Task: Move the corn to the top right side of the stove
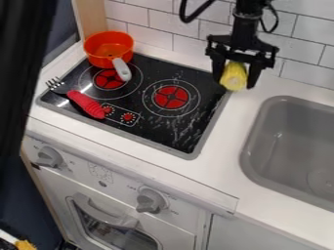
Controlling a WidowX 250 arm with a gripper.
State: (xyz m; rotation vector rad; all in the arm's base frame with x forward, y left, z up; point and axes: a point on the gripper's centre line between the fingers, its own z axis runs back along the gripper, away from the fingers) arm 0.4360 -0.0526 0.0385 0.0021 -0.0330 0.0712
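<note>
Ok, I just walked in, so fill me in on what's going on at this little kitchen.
A black robot arm has the yellow corn gripped in its pincer, by the top right corner of the stove. The corn has not been let go. On the stove, an orange pot sits at the upper left, and a red-handled fork lies at the left side, its prongs toward the edge.

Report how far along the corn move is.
Apparently done: the grasp, with the corn between the fingers of the gripper. In hand: positioning, as it hangs by the top right corner of the stove. Left: likely lowering it onto the counter just right of the stove and releasing it.
</note>
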